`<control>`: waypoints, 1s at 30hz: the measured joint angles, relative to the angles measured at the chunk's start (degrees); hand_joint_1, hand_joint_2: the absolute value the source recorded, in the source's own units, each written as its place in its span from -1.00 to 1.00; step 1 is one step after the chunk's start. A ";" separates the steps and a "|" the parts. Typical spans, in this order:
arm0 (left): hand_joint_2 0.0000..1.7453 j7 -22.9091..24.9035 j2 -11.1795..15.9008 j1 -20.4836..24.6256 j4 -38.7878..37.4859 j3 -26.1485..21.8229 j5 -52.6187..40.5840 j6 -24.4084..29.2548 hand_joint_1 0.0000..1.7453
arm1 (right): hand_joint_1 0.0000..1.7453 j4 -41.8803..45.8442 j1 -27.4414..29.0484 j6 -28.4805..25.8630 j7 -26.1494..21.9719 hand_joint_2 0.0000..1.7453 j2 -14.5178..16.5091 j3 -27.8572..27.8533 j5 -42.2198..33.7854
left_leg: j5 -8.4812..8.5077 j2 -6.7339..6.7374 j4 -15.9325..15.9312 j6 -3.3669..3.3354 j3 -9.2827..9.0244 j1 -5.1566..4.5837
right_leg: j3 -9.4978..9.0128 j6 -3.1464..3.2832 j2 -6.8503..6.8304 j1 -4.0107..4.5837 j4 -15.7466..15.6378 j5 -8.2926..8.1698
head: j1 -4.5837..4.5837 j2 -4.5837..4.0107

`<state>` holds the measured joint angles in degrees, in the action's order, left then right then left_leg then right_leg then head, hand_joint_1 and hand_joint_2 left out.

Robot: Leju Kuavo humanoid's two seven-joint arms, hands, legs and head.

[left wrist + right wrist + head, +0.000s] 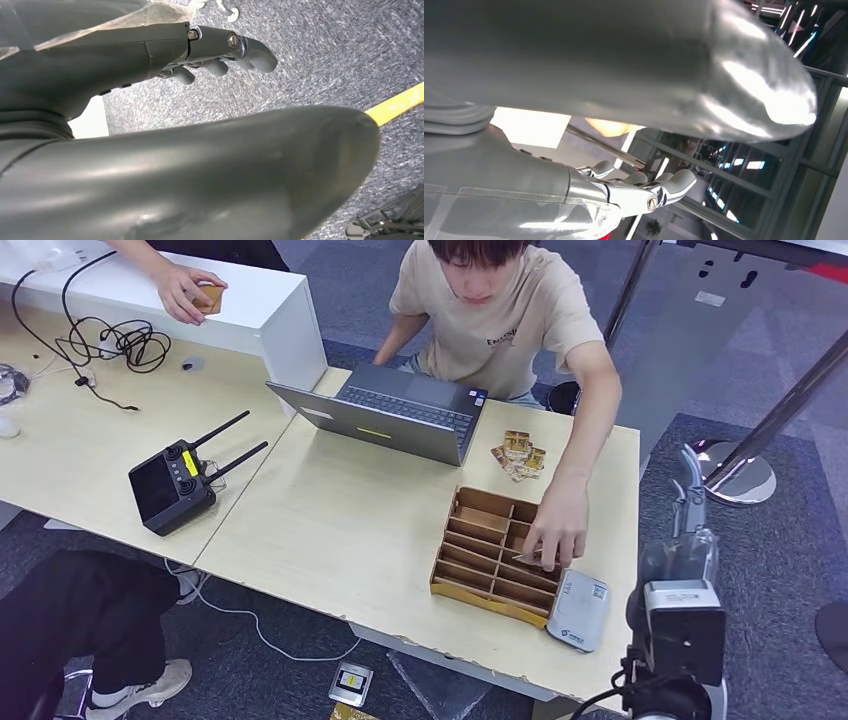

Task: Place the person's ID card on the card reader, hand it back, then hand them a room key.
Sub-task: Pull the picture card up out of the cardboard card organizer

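The surface is pale, matt wood laminate. The slotted tray looks like brown cardboard, the card reader smooth white plastic, the floor rough carpet.

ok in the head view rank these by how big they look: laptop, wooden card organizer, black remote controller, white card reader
Largest to smallest as they look in the head view:
1. laptop
2. wooden card organizer
3. black remote controller, close to the organizer if its antennas count
4. white card reader

The person's hand covers part of the organizer.
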<state>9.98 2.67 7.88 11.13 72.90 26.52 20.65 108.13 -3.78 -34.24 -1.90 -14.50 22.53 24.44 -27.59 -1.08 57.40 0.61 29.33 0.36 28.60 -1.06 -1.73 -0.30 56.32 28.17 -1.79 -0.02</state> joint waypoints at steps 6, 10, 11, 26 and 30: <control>-1.00 -0.17 0.06 0.04 -0.01 0.00 0.89 -0.02 -1.00 | -1.00 0.18 -0.29 0.45 -0.55 -1.00 0.01 0.13 0.38 | 0.00 0.00 0.00 0.00 0.01 0.01 | -0.01 0.00 0.00 0.00 0.00 0.00 | -0.01 0.00; -1.00 -0.28 0.22 0.07 -0.01 -0.01 1.32 -0.19 -1.00 | -1.00 0.16 -1.29 0.84 -0.50 -1.00 0.10 0.38 1.69 | 0.00 -0.01 0.00 0.00 0.01 0.01 | -0.02 0.00 0.00 0.01 0.01 0.00 | 0.00 0.00; -1.00 -0.28 0.26 0.07 -0.01 -0.01 1.37 -0.22 -1.00 | -1.00 0.15 -1.47 0.90 -0.38 -1.00 0.13 0.44 2.16 | 0.00 -0.01 0.00 0.00 0.01 0.01 | -0.02 0.00 0.00 0.01 0.01 0.00 | 0.00 0.00; -1.00 -0.34 0.71 0.09 -0.01 -0.01 1.53 -0.50 -1.00 | -1.00 -0.10 -2.06 0.64 2.93 -1.00 0.60 1.63 6.60 | 0.00 -0.01 0.00 0.00 0.00 0.01 | -0.01 0.00 0.00 0.00 0.00 0.00 | 0.00 0.00; -1.00 -0.33 0.72 0.09 -0.01 -0.01 1.50 -0.58 -1.00 | -1.00 -0.74 -1.59 0.10 5.91 -1.00 0.33 1.93 12.07 | 0.00 -0.01 0.00 0.00 0.00 0.01 | -0.01 0.00 0.00 0.00 0.00 0.00 | 0.00 0.00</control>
<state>9.65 3.39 7.97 11.13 72.89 28.01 20.07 107.38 -5.37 -34.14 4.01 -14.17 24.46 36.51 -27.59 -1.09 57.39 0.61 29.33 0.37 28.59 -1.05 -1.74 -0.29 56.32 28.17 -1.79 -0.02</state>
